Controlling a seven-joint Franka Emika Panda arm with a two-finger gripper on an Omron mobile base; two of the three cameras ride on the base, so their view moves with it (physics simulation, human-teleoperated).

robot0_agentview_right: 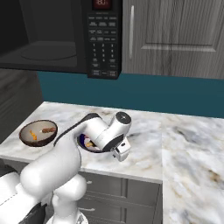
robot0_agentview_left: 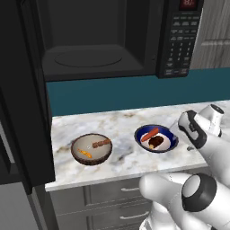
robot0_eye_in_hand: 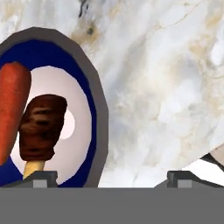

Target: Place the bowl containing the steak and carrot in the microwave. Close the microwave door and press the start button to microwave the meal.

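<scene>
The round dark-blue bowl with white interior (robot0_agentview_left: 156,138) sits on the marble counter (robot0_agentview_left: 121,121), below the open black microwave (robot0_agentview_left: 103,40). In the hand view its rim runs between the two fingertips — one tip over the bowl, the other over bare counter. The gripper (robot0_eye_in_hand: 112,177) hangs just above that right-hand rim, jaws spread wide, holding nothing. The orange-red carrot (robot0_eye_in_hand: 13,109) and brown steak chunk (robot0_eye_in_hand: 41,127) lie side by side inside — clear of the rim.
</scene>
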